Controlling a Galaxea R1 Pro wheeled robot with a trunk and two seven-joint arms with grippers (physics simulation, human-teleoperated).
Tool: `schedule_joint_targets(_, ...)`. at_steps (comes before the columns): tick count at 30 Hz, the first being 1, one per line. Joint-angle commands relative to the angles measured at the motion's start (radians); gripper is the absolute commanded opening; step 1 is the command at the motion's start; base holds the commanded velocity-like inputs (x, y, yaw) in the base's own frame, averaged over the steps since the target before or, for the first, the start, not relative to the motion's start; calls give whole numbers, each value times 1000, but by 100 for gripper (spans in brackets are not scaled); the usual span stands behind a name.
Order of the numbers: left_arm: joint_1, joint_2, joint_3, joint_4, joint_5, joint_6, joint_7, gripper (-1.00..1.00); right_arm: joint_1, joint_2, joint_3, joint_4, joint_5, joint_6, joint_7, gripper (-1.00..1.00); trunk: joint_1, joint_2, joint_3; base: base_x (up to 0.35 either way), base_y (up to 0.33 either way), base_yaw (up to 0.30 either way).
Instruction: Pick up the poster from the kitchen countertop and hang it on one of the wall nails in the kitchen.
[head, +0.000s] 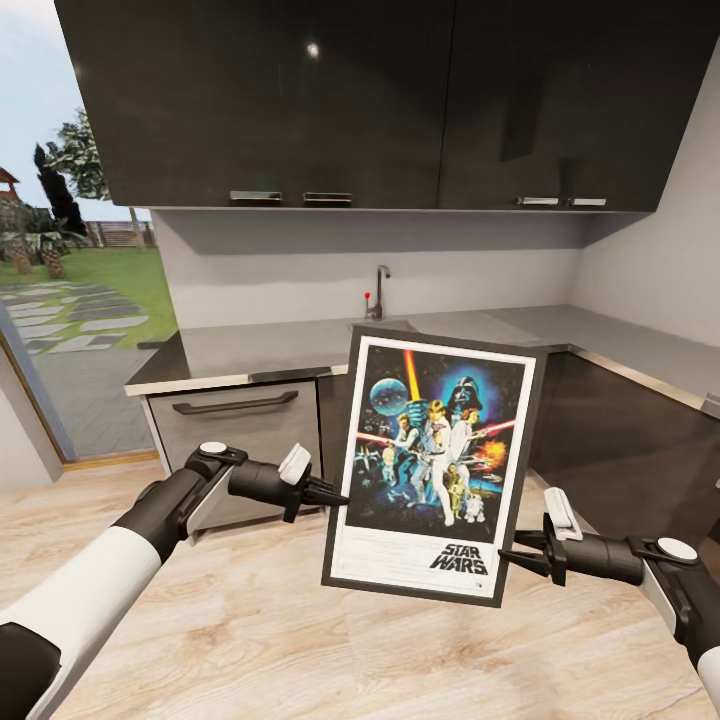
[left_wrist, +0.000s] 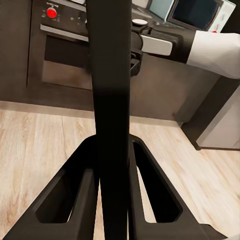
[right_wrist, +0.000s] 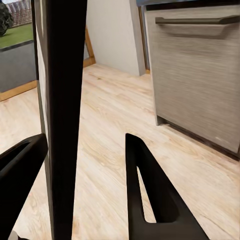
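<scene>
The poster (head: 432, 462) is held in the air above the wooden floor (head: 250, 620), in front of the kitchen surface (head: 300, 345), face toward the head camera and slightly tilted, its top leaning toward the robot's right. The left end effector (head: 335, 495) meets the frame's left edge; in the left wrist view its two fingers (left_wrist: 70, 195) sit tight against either face of the dark frame edge (left_wrist: 111, 125), so it appears clamped on the poster. The right end effector (head: 505, 555) meets the lower right edge; in the right wrist view one finger (right_wrist: 20, 180) lies against the frame edge (right_wrist: 62, 120) while the other (right_wrist: 150, 190) stands clear of it, so this one looks partly open and may be steadying rather than gripping. Risks, as judged: with only one firm pinch on a thin edge, the poster could pivot or slip out during the carry; uneven motion of the two arms could twist the frame; the raised poster could strike the upper cabinets (head: 400, 100) or the tap (head: 380, 290). No wall nail can be made out here, so the target remains to be found. Count: one poster, two end effectors, one tap, one drawer front (head: 235, 420) with one handle.
</scene>
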Motion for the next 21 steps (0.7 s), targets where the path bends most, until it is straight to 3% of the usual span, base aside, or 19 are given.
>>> schedule_joint_targets(1, -1, 1, -5, -1, 10, 7, 1, -100, -1, 0, 0, 1, -1, -3, 2, -100, 0, -1, -1, 0, 0, 0)
schedule_joint_targets(8, -1, 1, -3, -1, 10, 7, 0, -100, -1, 0, 0, 0, -1, -2, 2, -100, 0, -1, -1, 0, 0, 0)
schedule_joint_targets(9, -2, 1, -3, -1, 10, 7, 0, 100, -1, 0, 0, 0, -1, -2, 2, -100, 0, -1, -1, 0, 0, 0)
schedule_joint_targets(21, -2, 2, 6, -1, 10, 7, 0, 100, -1, 0, 0, 0, -1, -3, 2, -100, 0, -1, -1, 0, 0, 0)
